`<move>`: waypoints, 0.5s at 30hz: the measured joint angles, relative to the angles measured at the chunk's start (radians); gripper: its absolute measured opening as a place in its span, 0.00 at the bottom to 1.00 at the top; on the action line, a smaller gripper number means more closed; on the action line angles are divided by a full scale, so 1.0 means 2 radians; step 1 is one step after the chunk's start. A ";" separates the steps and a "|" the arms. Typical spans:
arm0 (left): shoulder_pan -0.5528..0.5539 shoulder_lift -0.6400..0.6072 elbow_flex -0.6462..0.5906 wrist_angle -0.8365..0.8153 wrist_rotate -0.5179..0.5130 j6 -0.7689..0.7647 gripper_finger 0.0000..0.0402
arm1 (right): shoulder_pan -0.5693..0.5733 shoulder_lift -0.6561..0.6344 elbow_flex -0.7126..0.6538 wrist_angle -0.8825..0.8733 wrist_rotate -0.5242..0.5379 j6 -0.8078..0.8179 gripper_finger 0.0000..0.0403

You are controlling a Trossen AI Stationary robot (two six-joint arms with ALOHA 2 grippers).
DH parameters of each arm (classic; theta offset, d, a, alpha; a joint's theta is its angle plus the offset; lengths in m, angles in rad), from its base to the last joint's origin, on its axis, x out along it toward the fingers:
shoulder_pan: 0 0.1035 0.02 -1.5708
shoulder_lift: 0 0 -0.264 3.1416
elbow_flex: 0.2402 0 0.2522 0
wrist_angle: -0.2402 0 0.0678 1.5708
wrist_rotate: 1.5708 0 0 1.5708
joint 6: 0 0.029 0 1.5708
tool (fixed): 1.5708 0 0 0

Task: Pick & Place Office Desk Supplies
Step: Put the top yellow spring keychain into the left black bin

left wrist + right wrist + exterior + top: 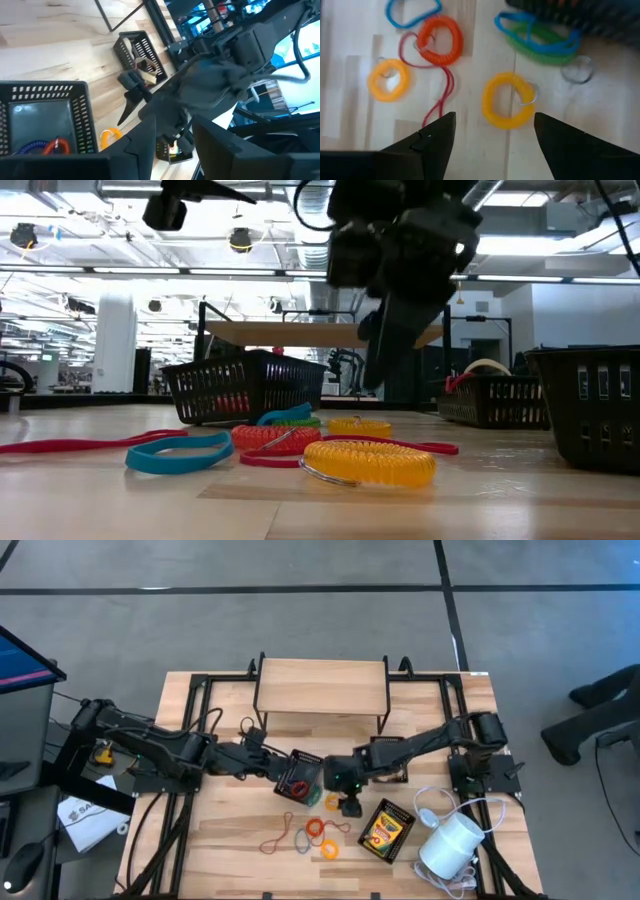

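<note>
The right pincer point(492, 132) hangs over the wooden surface point(230, 840) with its fingers spread wide and nothing between them. Directly ahead of its tips lies a yellow coil loop point(507, 100) with a small metal ring on it, flat on the wood. From that loop, an orange coil loop point(440, 40) sits at about ten o'clock, a second yellow loop point(389, 80) at about nine, and a thin red cord point(440, 100) trails between them. At about one o'clock blue and green loops point(540, 35) bunch beside a black mesh tray point(580, 12).

The left pincer point(172, 137) hovers above that black mesh tray point(300, 778) near the middle of the surface; its fingers stand apart and, as far as I can make out, hold nothing. Blue and orange loops point(42, 146) lie inside the tray.

At four o'clock from the right pincer, seen from above, a yellow-and-green crayon box point(386, 829) lies flat, and a white cylinder point(452, 844) with its cord rests just beyond it.
</note>
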 joint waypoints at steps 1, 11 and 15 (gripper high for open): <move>0.000 0.000 0.000 -0.002 0.000 0.000 0.31 | 0.002 0.010 0.000 0.013 0.000 0.005 0.66; 0.000 0.001 0.000 0.001 0.000 0.008 0.30 | 0.006 0.063 0.002 0.054 0.050 0.027 0.51; 0.000 0.001 0.000 0.008 0.000 0.009 0.30 | -0.004 0.052 -0.001 0.048 0.057 -0.001 0.10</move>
